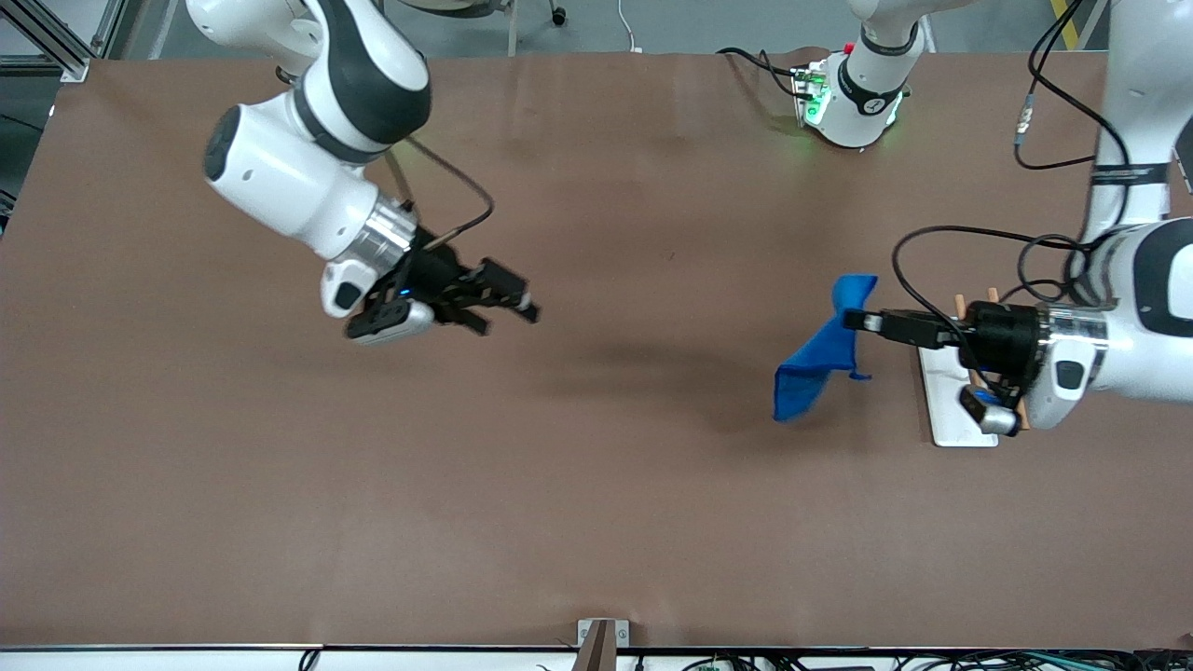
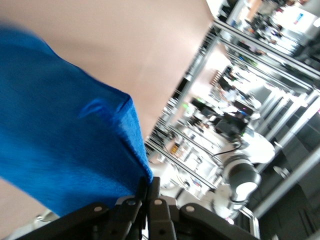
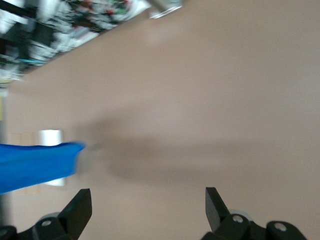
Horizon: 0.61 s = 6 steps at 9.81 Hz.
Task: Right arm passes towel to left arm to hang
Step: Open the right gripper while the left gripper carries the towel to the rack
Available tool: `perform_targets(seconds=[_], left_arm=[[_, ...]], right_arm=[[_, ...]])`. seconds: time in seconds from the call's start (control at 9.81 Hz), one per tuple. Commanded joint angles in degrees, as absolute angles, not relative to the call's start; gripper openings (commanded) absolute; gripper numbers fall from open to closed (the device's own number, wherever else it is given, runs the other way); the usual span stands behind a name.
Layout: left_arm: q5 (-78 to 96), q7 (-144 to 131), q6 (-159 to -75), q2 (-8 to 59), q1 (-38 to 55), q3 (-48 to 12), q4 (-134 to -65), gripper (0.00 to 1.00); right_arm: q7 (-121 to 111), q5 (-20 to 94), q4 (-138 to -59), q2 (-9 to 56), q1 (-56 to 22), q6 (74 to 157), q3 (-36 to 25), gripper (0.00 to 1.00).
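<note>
The blue towel (image 1: pixel 818 358) hangs in the air over the table toward the left arm's end. One edge of it is pinched in my left gripper (image 1: pixel 856 321), which is shut on it. The rest of the cloth droops below the fingers. In the left wrist view the towel (image 2: pixel 65 140) fills much of the picture, and the left gripper (image 2: pixel 148 186) has its jaws pressed together on the hem. My right gripper (image 1: pixel 511 317) hovers over the middle of the table, open and holding nothing. The right wrist view shows the right gripper (image 3: pixel 148 200) with jaws wide apart and the towel (image 3: pixel 35 165) well clear of them.
A white base plate (image 1: pixel 951 424) with wooden posts (image 1: pixel 959 304) stands on the table under the left arm's hand. Another arm's green-lit base (image 1: pixel 853 98) sits at the table's edge farthest from the front camera. Cables (image 1: pixel 941 242) loop near the left arm.
</note>
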<state>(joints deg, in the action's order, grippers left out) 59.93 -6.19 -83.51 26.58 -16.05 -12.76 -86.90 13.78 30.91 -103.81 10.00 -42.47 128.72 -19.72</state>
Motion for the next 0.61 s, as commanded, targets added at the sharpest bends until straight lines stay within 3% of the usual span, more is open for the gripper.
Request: perform_targets(seconds=[0.0,0.31,0.51], left_arm=[[49.71,-10.61,-88.04,25.06,-18.01,-12.66,-87.89,0.0],[39.59,-20.44,-92.44,24.52,-20.47,-12.57,-88.06,0.0],[30.28,-24.07,-94.65,24.0,-21.71,-12.66,-88.5,0.0]], right_arm=[[18.62,13.95,-103.54,5.73,-41.4,118.43,-25.02,1.0],[17.93,7.42,-101.26,3.35,-41.22,108.67,-30.66,1.0],[17.76,4.93,-95.75,2.55,-39.83,99.63,-32.85,1.0]])
